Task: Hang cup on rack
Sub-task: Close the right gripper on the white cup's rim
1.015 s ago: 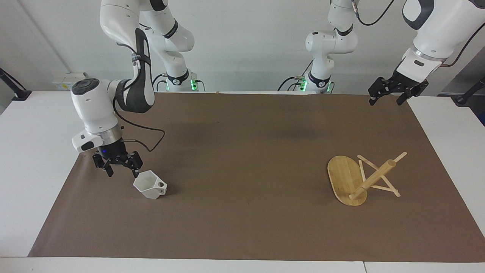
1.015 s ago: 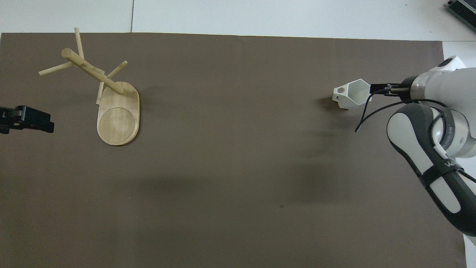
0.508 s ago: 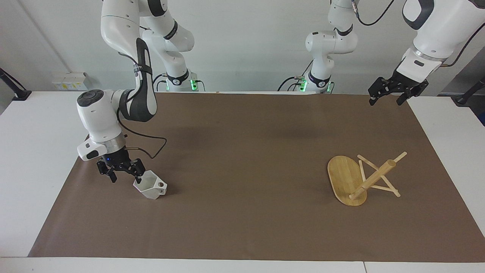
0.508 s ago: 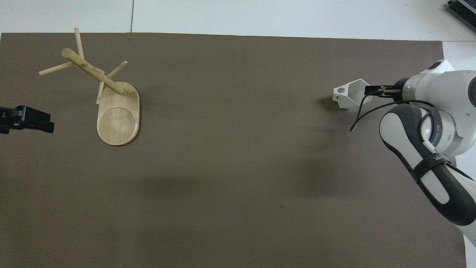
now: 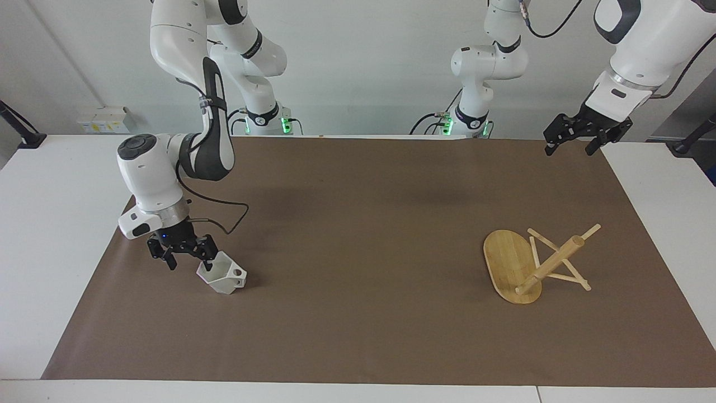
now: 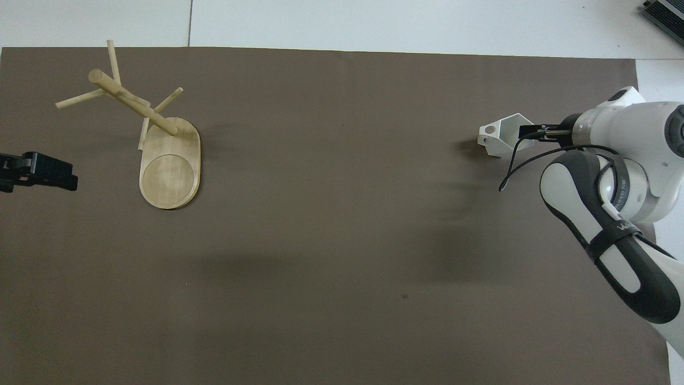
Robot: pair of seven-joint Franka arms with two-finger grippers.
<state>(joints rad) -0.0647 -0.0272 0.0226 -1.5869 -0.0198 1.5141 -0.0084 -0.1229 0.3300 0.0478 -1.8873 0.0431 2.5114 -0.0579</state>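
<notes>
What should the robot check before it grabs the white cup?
1. Right tool open at the cup rim: ok.
2. One finger inside the cup, one outside: cannot tell.
3. Cup resting on the brown mat, tilted: ok.
4. Rack standing upright for hanging: ok, it stands on its flat base.
5. Left tool open, waiting over the mat's corner away from the cup: ok.
</notes>
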